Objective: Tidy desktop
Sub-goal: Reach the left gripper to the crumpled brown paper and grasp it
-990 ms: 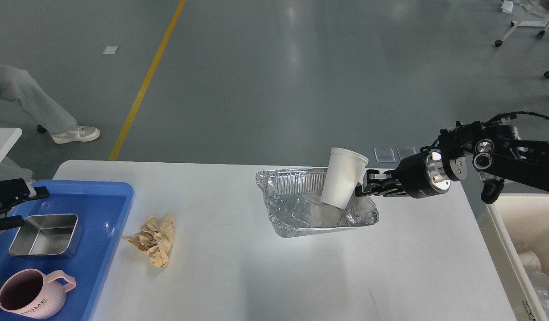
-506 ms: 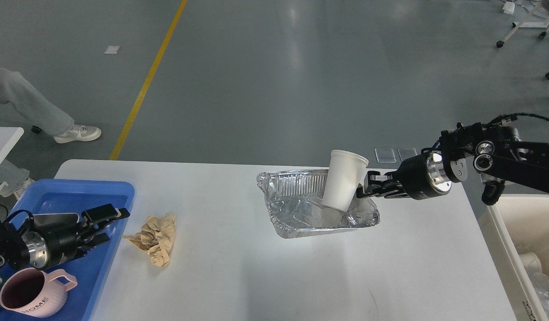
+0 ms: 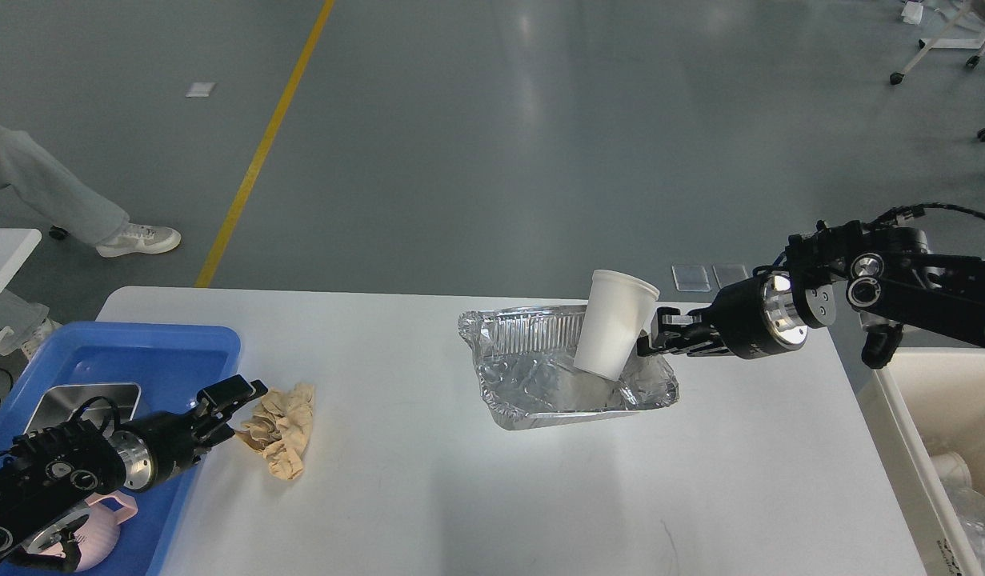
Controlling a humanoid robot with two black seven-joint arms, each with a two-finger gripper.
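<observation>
The desktop (image 3: 428, 496) is a pale grey-white tabletop. A crumpled foil tray (image 3: 532, 380) is held up over the desktop, right of its middle. My right gripper (image 3: 648, 340) is shut on this tray and a white paper cup (image 3: 616, 320), the cup held tilted with its bottom just over the foil tray's right end. A crumpled brown paper (image 3: 282, 428) lies on the desktop next to a blue tray (image 3: 156, 348). My left gripper (image 3: 236, 410) is open, reaching over the blue tray's right rim, its fingertips at the left edge of the brown paper.
The blue tray holds a steel box (image 3: 72, 398) and a pink mug (image 3: 112, 512), mostly hidden under my left arm. A cream bin (image 3: 916, 400) with waste stands off the desktop's right edge. A small white table corner (image 3: 4, 248) and a person's leg (image 3: 52, 192) are at far left.
My left arm has swung right, from the blue tray's left edge across the tray to the brown paper. The right gripper has stayed put.
</observation>
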